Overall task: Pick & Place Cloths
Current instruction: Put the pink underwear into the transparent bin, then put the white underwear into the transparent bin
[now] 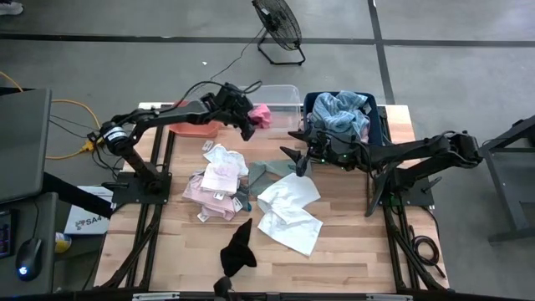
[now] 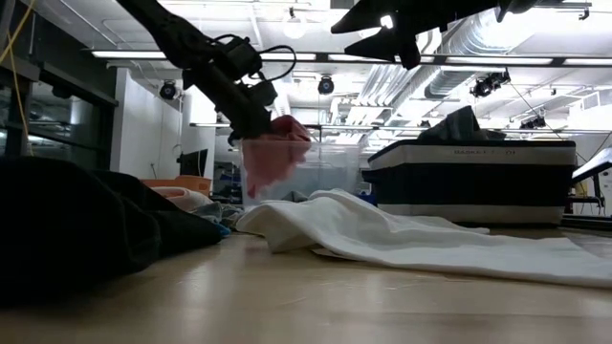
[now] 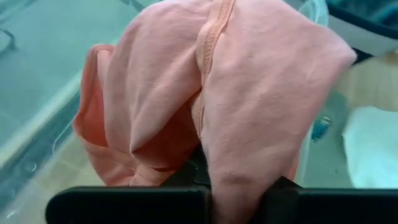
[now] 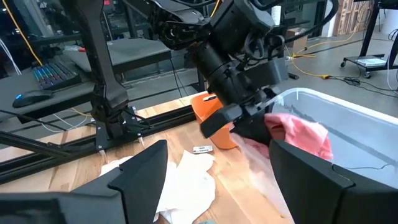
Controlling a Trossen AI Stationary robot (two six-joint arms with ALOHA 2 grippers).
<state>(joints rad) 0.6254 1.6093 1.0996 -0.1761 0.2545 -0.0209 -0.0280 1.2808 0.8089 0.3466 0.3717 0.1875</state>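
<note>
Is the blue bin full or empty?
Full. The dark blue plastic bin holds a heap of light blue fabric bulging above its rim.

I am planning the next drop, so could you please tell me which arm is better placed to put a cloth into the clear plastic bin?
Left, probably. The left tool is shut on the pink fabric cloth at the clear plastic bin; the right tool is open, empty, above the table.

One partly readable marking

A white box (image 1: pixel 84 219) lying on the floor beside the table's (image 1: pixel 351 251) left edge carries dark letters that read roughly "SA4"; the rest is cut off. Small tags on the cloths are too tiny to read.
</note>
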